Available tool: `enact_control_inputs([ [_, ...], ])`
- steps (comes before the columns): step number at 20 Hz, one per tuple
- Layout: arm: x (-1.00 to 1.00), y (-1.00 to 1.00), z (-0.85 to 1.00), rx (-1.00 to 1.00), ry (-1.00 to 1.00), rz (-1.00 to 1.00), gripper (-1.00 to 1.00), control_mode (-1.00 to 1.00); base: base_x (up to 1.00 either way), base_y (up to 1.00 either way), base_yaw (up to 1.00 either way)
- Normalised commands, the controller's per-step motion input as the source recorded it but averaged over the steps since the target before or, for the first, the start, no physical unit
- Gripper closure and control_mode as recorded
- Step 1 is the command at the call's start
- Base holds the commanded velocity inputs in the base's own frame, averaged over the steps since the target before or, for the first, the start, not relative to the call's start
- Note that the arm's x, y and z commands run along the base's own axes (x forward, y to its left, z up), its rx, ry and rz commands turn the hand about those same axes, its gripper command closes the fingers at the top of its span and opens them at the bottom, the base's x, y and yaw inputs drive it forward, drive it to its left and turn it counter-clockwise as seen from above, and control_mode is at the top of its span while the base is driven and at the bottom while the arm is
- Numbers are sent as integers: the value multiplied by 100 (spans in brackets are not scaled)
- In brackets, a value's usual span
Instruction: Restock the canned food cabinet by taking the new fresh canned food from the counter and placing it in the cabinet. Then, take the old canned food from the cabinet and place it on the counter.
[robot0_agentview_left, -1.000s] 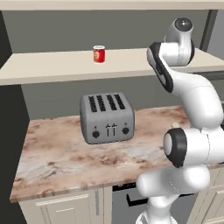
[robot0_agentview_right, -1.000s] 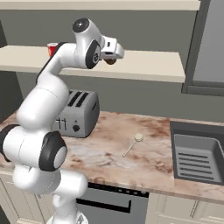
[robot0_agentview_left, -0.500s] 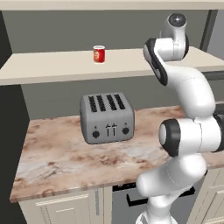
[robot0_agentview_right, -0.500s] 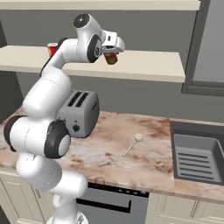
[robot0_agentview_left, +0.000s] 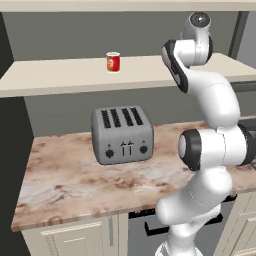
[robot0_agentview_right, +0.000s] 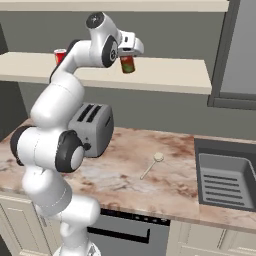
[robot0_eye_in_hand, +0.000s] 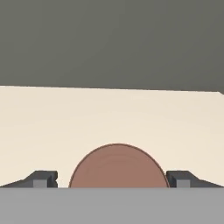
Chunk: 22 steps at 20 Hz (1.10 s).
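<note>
On the cabinet (robot0_agentview_left: 60, 80), toward its left end and near the back wall: the old canned food (robot0_agentview_left: 113, 62), one bright red-orange can, upright, well apart from the arm and untouched; its removal to the counter (robot0_agentview_left: 65, 180) is judged still to do. Further right along the same shelf board, roughly mid-length in the right base view: the new fresh canned food (robot0_agentview_right: 128, 64), one dark red-brown can with a green label patch, upright, its base at the level of the board and apparently set down on it, though the exact contact is too small to confirm. Directly over that can: the gripper (robot0_agentview_right: 129, 50), jaws spread wide; in the hand view the can's round brown top (robot0_eye_in_hand: 118, 166) sits between the two fingertips (robot0_eye_in_hand: 43, 178) with a clear gap only on the left side, so nothing is being gripped. Judgement: the first half of the task, the placing of the new can in the cabinet, looks done or all but done, with the hand yet to draw clear of it. Below, on the counter toward its left end and back edge: one grey four-slot toaster (robot0_agentview_left: 122, 134), not part of the task. Further right on the counter, toward the middle: one small pale spoon-like utensil (robot0_agentview_right: 152, 164), lying flat. At the counter's right end: a dark sink (robot0_agentview_right: 226, 172). Remaining work, as judged: reach left along the shelf, take the red-orange can, and bring it down to a bare stretch of the counter.
</note>
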Motion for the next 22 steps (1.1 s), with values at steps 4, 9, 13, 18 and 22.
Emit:
enact_control_inputs([
  [4, -2, 0, 9, 0, -6, 0, -100, -100, 0, 0, 0],
  [9, -40, 5, 22, 0, -12, 0, -100, -100, 0, 0, 0],
  [13, -89, 56, 20, 0, -18, 3, -100, -100, 0, 0, 0],
  [18, -91, 97, 3, 0, -11, 11, -100, -100, 0, 0, 0],
  [22, -47, 100, 0, 2, 0, 12, -100, -100, 0, 0, 0],
])
